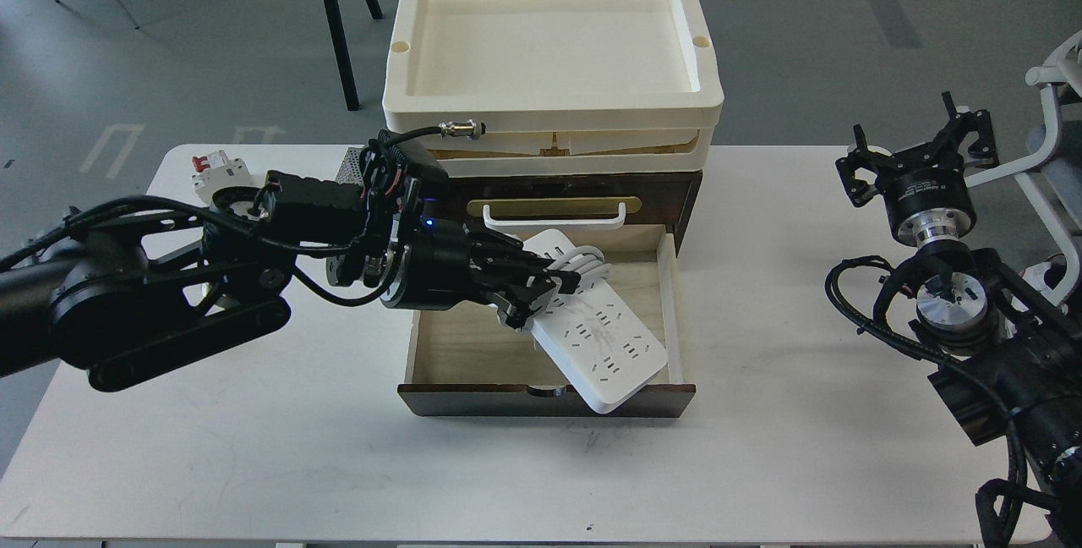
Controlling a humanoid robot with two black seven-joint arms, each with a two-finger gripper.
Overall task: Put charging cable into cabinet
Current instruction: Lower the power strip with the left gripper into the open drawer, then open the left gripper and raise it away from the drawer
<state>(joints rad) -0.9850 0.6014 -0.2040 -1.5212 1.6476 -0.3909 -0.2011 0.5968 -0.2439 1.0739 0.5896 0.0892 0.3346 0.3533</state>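
Power strip (pixel 592 337) lay tilted over the cabinet (pixel 668 193) drawer, its near end, below your left pincer (pixel 541 293), riding the front edge. That pincer pinched its wound middle; you needed to slide it rearward, then release.

Grey floor (pixel 211 41) — white table (pixel 254 463)

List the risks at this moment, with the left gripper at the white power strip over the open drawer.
1. The flat white power strip with the wound cord lies tilted, its near corner overhanging the dark front panel of the pale-wood drawer; released now, it may stay propped there and block closing.
2. The left gripper grips near the cord loops; withdrawing could snag them.
3. The strip's far end sits close under the white bar handle and may catch.
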